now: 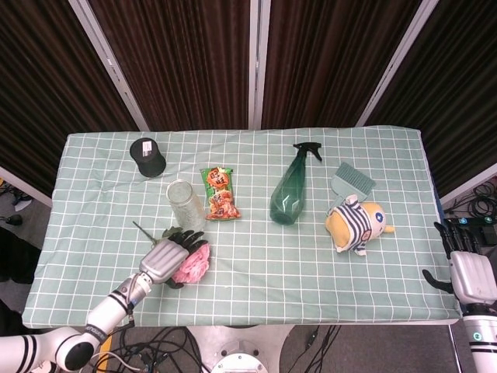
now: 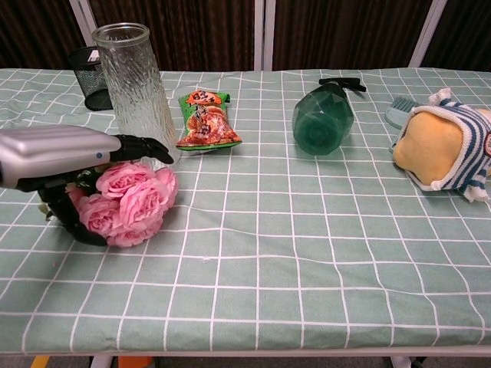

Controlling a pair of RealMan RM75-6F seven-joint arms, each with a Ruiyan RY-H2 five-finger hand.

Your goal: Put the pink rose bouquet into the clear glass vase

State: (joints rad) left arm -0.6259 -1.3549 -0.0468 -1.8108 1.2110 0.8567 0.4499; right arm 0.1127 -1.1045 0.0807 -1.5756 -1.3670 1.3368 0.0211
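Observation:
The pink rose bouquet (image 1: 192, 263) (image 2: 126, 203) lies at the front left of the checked green tablecloth, blooms pointing right. My left hand (image 1: 165, 260) (image 2: 61, 157) grips it, with the fingers (image 2: 142, 147) over the blooms and the thumb curled beneath the stems. The clear glass vase (image 1: 185, 203) (image 2: 138, 92) stands upright just behind the bouquet, a little beyond the fingertips. My right hand (image 1: 470, 272) hangs off the table's right front corner, fingers apart and holding nothing; the chest view does not show it.
A black mesh cup (image 1: 147, 157) (image 2: 93, 67) stands behind the vase on the left. A snack packet (image 1: 220, 193) (image 2: 205, 119), a lying green spray bottle (image 1: 291, 190) (image 2: 324, 119), a teal brush (image 1: 352, 183) and a striped plush toy (image 1: 357, 224) (image 2: 445, 149) spread to the right.

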